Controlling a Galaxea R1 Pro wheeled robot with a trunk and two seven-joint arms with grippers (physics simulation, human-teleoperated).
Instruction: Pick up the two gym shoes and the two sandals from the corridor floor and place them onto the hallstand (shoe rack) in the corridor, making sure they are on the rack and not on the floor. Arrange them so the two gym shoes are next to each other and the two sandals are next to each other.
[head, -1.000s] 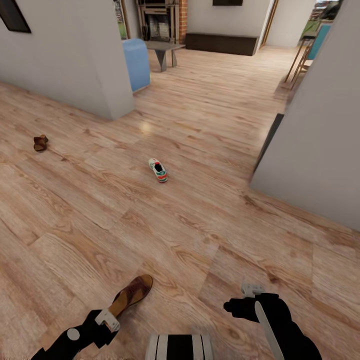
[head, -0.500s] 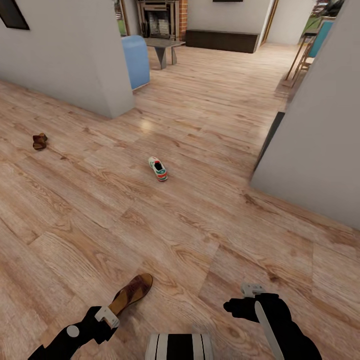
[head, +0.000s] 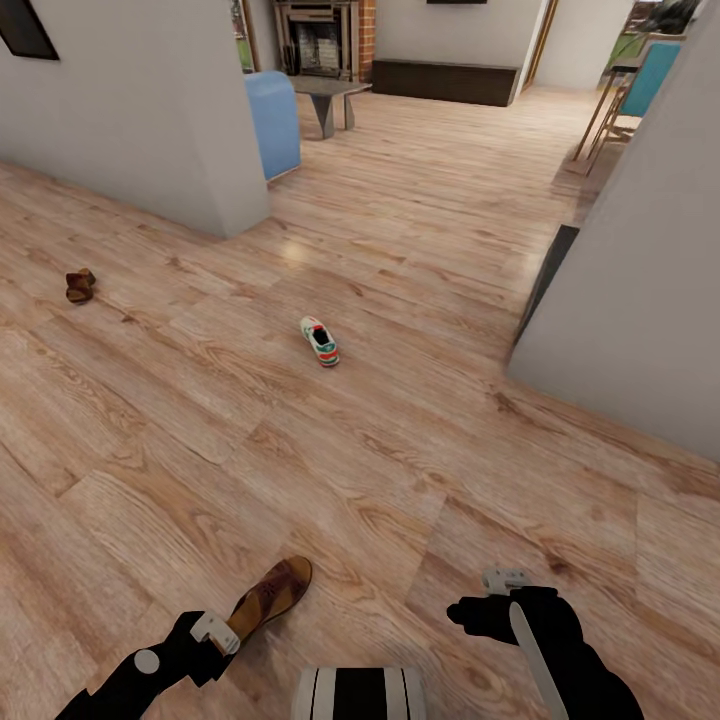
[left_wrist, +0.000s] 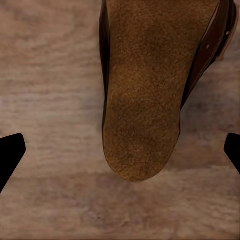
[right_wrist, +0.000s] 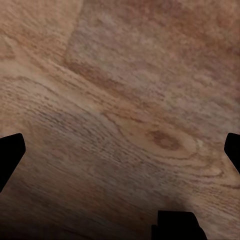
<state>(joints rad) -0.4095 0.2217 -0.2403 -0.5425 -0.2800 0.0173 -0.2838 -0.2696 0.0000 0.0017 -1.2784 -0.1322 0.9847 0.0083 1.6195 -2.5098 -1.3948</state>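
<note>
Both arms reach low forward, left tool (head: 222, 637) and right tool (head: 492, 597) spread wide.

Even, bright, diffuse render light across head view; no hard source seen. Soft glare patch on corridor floor (head: 292, 252) near grey wall corner (head: 240, 190). Shadows faint: thin dark rim under gym shoe (head: 319, 341), slight smudge under near sandal (head: 268, 595). Far room brighter, slightly washed. Wide-angle stretch at edges; walls lean outward. Mild softness throughout, compression blur on plank grain. Left wrist view dimmer, close-up insole coarse and soft. Right wrist view darkens toward one edge, wood grain smeared.
</note>
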